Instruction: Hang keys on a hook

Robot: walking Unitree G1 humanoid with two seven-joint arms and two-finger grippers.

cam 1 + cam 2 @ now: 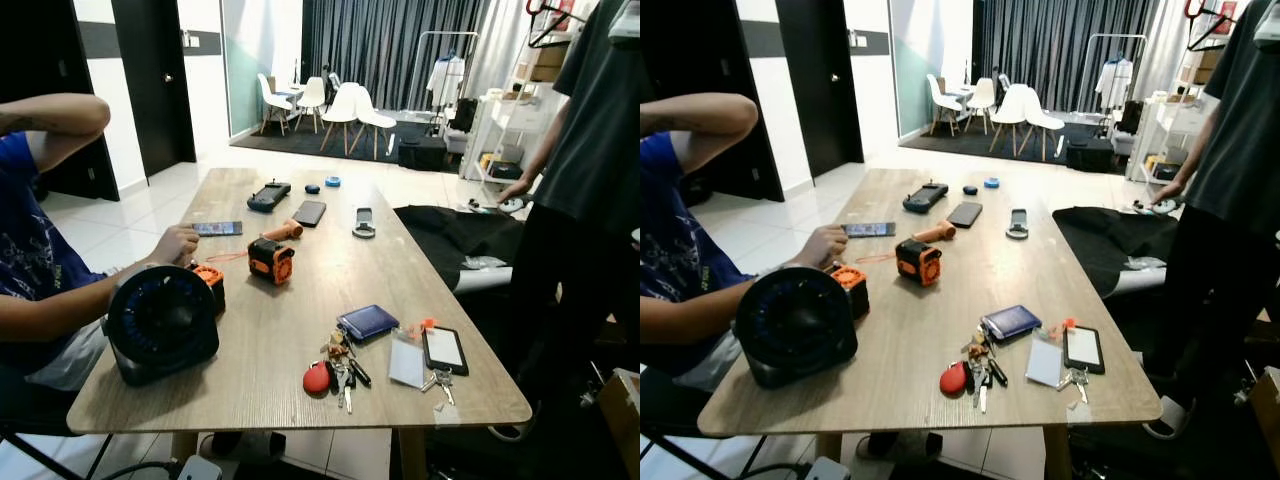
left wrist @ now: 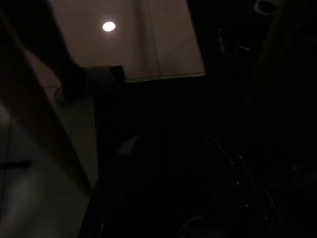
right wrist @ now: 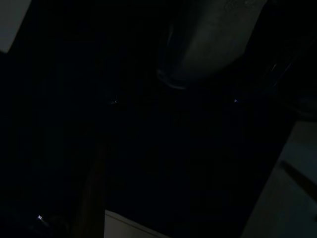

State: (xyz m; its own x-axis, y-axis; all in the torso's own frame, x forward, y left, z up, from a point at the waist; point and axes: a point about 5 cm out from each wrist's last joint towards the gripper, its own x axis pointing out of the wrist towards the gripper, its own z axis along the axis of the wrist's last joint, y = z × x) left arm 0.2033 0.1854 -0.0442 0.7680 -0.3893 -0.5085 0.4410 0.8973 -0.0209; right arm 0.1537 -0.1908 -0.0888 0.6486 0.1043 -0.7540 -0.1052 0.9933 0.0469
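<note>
A bunch of keys (image 1: 342, 372) with a round red fob (image 1: 317, 378) lies on the wooden table (image 1: 300, 310) near its front edge. A second, smaller set of keys (image 1: 439, 380) rests a little to the right, beside a clear card sleeve (image 1: 407, 362) and a black phone (image 1: 444, 349). A blue wallet (image 1: 368, 322) sits just behind the bunch. Both arms are moving below the table. Their wrist views are very dark, with pale floor (image 2: 148, 39) and a shoe (image 2: 91, 82) faintly made out.
A seated person in blue (image 1: 40, 270) rests a hand (image 1: 175, 243) on the table at the left, behind a black fan (image 1: 162, 323). Another person in dark clothes (image 1: 585, 200) stands at the right. Orange gadgets (image 1: 271, 261), phones and remotes lie mid-table.
</note>
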